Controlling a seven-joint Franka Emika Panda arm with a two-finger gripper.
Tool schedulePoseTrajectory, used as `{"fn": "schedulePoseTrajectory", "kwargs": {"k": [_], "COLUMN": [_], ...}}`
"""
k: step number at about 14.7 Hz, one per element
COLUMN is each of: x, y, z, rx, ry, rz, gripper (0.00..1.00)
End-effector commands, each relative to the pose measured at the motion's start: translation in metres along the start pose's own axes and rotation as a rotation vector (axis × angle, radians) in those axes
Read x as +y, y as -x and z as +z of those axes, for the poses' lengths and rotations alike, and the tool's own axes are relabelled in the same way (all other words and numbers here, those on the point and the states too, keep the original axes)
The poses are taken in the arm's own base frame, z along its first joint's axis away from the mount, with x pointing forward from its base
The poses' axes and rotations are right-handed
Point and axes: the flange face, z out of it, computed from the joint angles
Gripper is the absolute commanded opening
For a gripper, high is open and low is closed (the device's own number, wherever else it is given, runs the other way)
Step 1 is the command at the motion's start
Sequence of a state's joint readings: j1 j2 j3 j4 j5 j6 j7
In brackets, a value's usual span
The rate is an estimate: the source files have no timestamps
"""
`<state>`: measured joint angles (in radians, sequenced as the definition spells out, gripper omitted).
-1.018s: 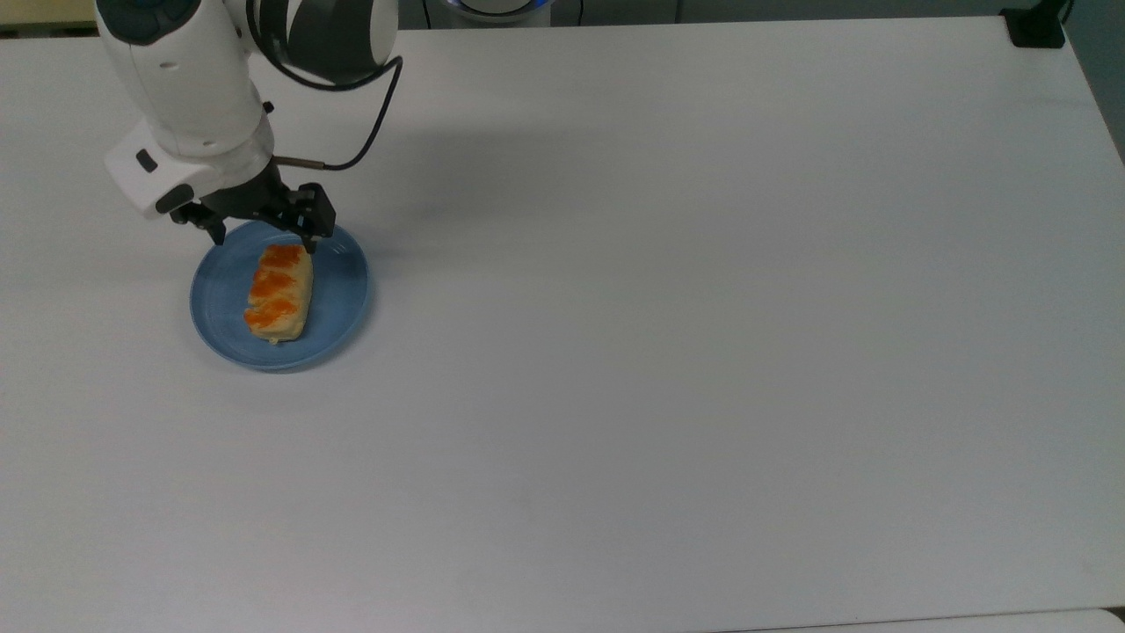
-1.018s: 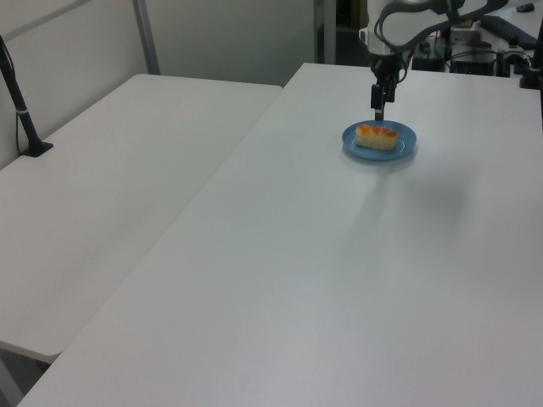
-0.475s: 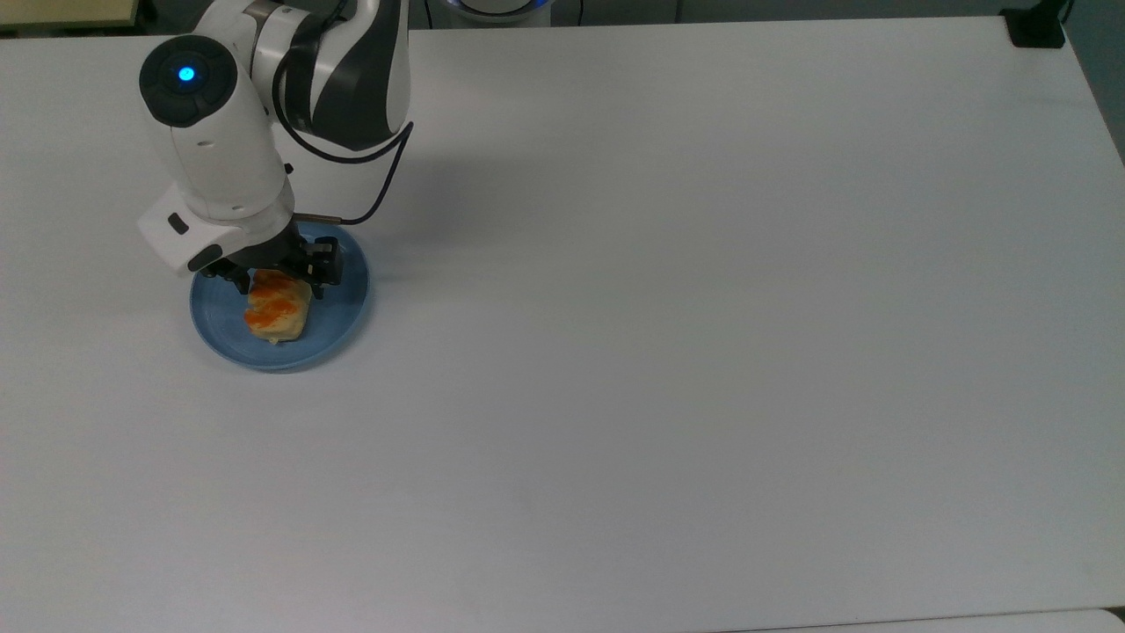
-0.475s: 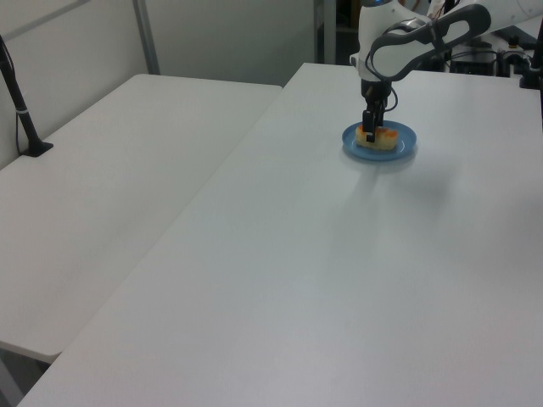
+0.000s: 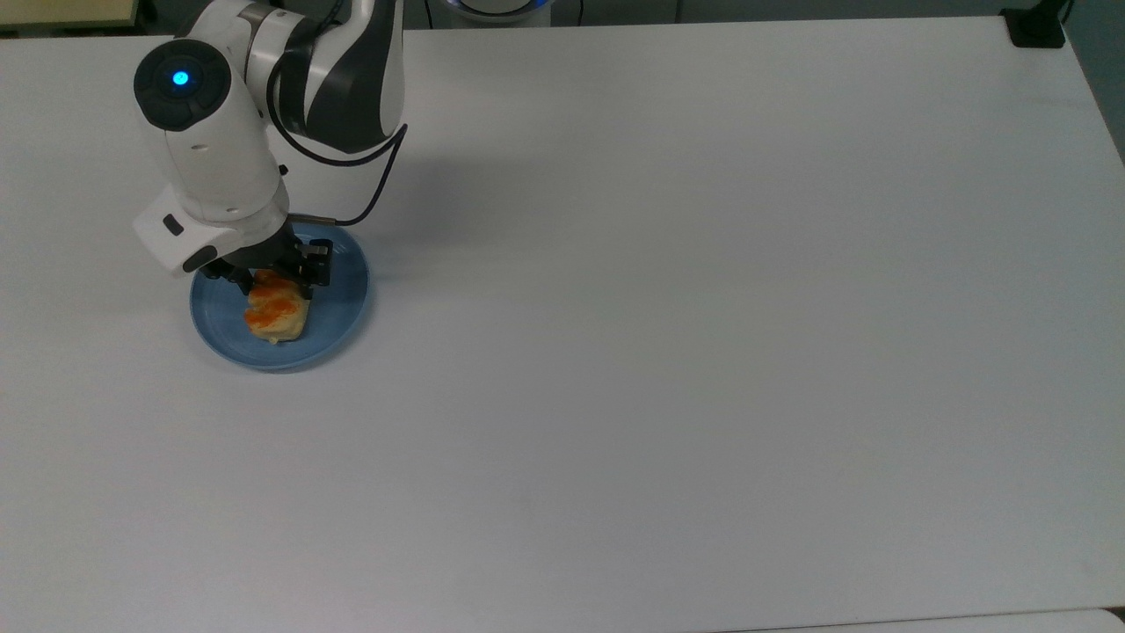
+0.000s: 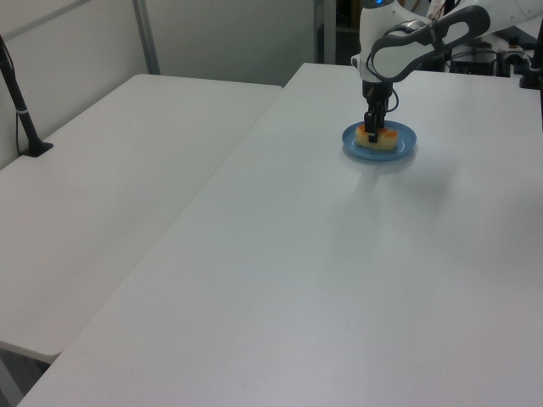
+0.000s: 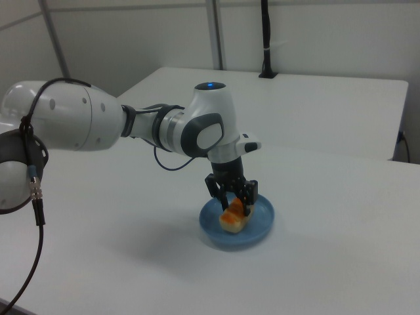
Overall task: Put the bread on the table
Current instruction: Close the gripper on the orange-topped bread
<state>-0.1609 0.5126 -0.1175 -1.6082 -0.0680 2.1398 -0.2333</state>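
Observation:
The bread, a small tan loaf with orange glaze, lies on a round blue plate at the top view's left. My gripper points down over the loaf's far end, one finger by each long side, closing on it. In the right view the gripper straddles the bread, which rests on the plate. The left view shows the gripper on the bread at the far end of the white table. The table stretches wide to the top view's right.
A black clamp base sits at the table's far right corner in the top view. A second white table with a black post stands at the left view's left. My arm's black cable hangs behind the plate.
The gripper came down from the plate's far rim onto the bread's far end, and its fingers began drawing in toward the loaf's sides. The bread has stayed on the plate.

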Motion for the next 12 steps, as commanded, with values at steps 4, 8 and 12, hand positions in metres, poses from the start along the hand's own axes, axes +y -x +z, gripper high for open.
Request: {"fn": "schedulePoseTrajectory", "kwargs": {"k": [4,8,12], "x": [-0.001,0.000,-0.046], "y": [0.000,0.001,-0.002], "z": [-0.002,-0.026,-0.054], "rx": [0.002,0.029,-0.003], "ry": [0.015,0.016,-0.023], "rz": [-0.029,-0.017,-0.047], "gripper": [0.41,0.41,0.41]}}
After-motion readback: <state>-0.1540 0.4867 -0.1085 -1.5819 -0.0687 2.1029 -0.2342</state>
